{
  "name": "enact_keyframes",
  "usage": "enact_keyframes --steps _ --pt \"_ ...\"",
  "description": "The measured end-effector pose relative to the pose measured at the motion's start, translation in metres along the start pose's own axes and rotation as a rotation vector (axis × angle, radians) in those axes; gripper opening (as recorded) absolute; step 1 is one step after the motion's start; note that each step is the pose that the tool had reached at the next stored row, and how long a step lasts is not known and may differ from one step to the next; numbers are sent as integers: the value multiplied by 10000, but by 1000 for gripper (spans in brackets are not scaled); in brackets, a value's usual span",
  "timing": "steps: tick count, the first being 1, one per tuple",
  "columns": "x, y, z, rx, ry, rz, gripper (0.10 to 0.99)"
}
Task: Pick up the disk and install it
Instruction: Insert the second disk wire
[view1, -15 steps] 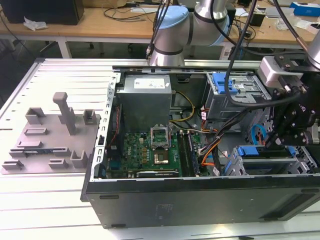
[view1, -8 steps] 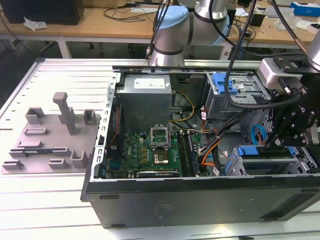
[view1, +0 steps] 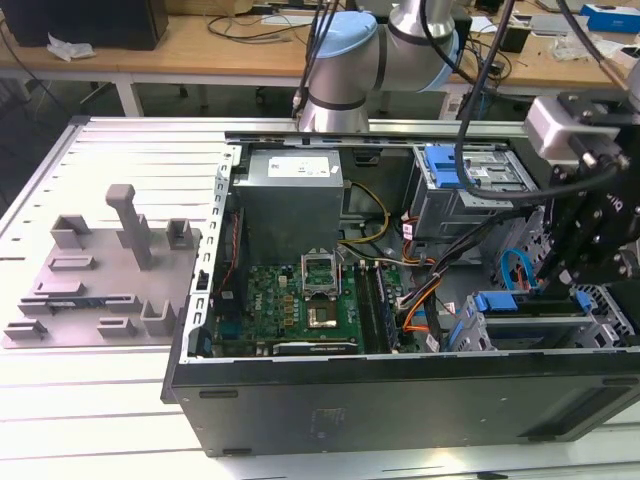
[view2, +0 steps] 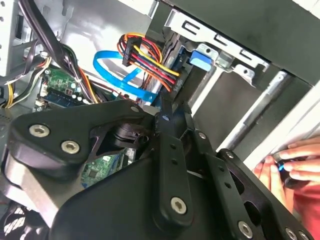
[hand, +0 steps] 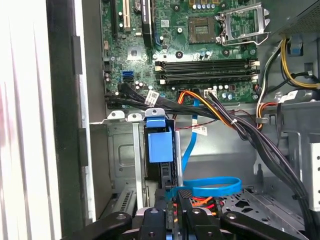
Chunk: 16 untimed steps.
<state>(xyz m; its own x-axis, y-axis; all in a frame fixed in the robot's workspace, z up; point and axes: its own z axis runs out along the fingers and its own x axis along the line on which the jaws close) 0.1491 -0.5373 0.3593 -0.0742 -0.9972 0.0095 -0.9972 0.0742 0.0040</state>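
Claw at the drive cage, 4 o'clock in the open case

The gripper (hand: 177, 196) has its fingers partly open, tips touching the end of the disk (hand: 160, 150), which stands on edge inside the grey cage (hand: 122, 150).

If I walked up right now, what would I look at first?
Probably the open computer case lying on the white table, with its green circuit board showing inside. Next comes the black gripper, reaching down among bright blue and orange cables, near a blue tab in a metal bay. In the second wrist view, a person's hand rests by the case's edge.
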Motion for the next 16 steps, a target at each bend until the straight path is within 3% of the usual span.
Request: enact_keyframes --steps 5,7,10,12,16 --pt "-1 1 -164 7 86 0 235" --pt "-1 1 -196 9 116 0 235" --pt "-2 1 -209 12 163 0 220" --pt "-5 1 -210 15 201 0 106" --pt "-5 1 -209 15 206 0 106"
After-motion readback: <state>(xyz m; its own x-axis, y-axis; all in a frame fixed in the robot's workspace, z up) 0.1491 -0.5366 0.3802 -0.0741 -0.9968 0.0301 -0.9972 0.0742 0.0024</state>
